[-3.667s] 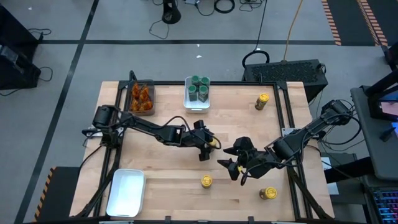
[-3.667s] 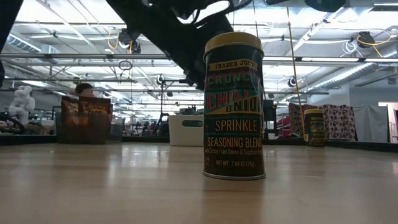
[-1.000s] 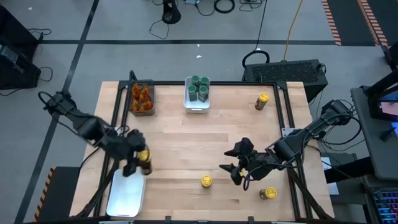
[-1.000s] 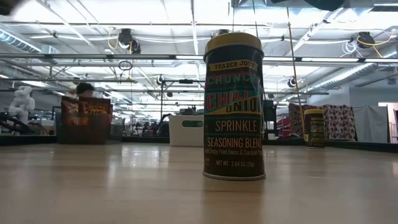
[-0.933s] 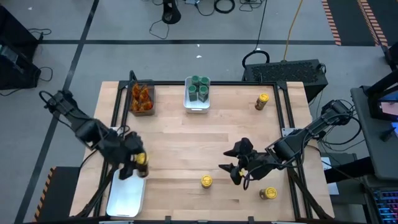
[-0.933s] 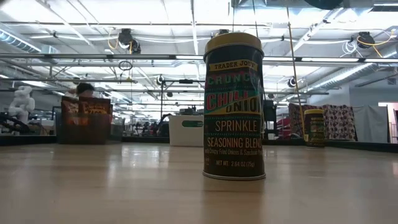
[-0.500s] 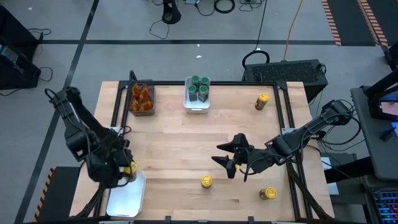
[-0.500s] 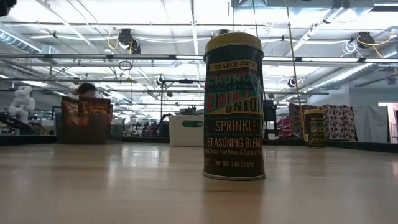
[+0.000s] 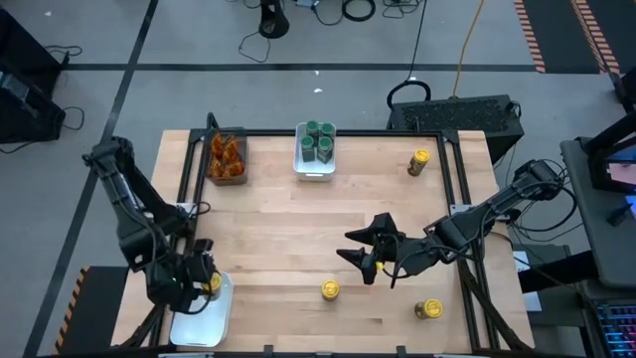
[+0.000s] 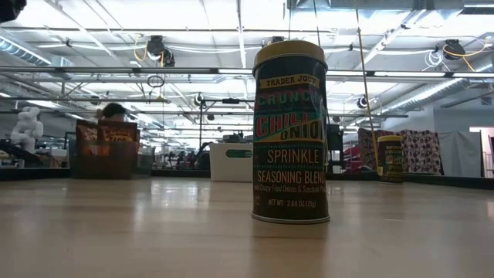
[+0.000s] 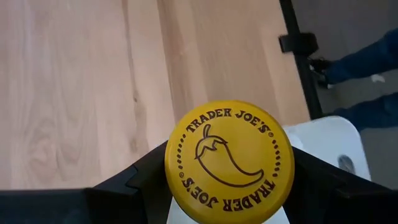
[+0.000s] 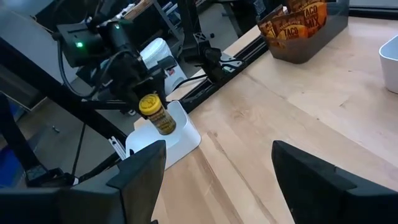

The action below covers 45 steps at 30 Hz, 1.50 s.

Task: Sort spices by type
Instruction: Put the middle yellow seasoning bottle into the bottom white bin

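My left gripper (image 9: 204,282) hangs over the far end of the near-left white tray (image 9: 197,320), shut on a yellow-lidded jar (image 9: 211,283). The right wrist view also shows this jar (image 12: 157,116) under the left arm. My right gripper (image 9: 360,259) is open and hovers above mid-table, holding nothing. Other yellow-lidded jars stand on the wood: one (image 9: 329,289) near the right gripper, one (image 9: 428,309) at the near right, one (image 9: 418,162) at the far right. Green-lidded jars (image 9: 316,141) stand in the far white tray (image 9: 310,171). In the low view the nearest jar (image 10: 291,131) stands upright. My left gripper pinches the yellow-lidded jar between its two fingers (image 11: 140,180), one on each side of the body just under the lid (image 11: 228,162). The fingers come from above, pointing down. The jar (image 12: 160,123) hangs slightly tilted over the tray's far end; whether its base touches the tray I cannot tell.
A dark clear-sided bin (image 9: 227,157) with orange packets sits at the far left, shown also as the bin (image 12: 298,28) in the right wrist view. Black frame rails (image 9: 457,179) line the table edges. Bare wood (image 9: 278,229) lies between the arms.
My left gripper has carried the yellow-lidded jar from the table's middle toward the near left corner and now holds it over the white tray's far end. My right gripper has shifted a little toward the table's left and far side, staying open.
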### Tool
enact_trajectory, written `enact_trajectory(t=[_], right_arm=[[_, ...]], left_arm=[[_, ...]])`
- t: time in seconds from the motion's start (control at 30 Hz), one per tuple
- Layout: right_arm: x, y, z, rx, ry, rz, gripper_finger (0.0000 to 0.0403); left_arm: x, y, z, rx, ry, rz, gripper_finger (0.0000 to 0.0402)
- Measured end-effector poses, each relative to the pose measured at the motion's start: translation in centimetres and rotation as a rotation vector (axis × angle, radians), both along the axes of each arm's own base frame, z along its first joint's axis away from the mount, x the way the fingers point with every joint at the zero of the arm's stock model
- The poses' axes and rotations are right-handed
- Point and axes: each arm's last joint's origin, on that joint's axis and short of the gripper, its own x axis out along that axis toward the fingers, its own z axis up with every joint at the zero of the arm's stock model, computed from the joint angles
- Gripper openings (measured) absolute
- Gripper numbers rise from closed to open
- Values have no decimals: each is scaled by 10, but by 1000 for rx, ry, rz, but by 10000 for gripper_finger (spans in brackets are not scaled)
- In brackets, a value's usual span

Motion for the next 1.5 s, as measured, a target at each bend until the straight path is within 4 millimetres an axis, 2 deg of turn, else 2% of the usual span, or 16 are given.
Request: enact_trajectory(t=[0.3,0.67,1.3,1.5], right_arm=[[0,0,0,23,-2,-2,274],[0,0,0,24,-1,0,274],[0,1,0,18,3,11,274],[0,1,0,2,5,17,274]], left_arm=[[-3,3,-22,62,3,-3,235],[-2,1,-39,26,-26,1,235],[-2,2,-43,57,-16,-19,236],[-2,2,-42,58,-17,-22,275]])
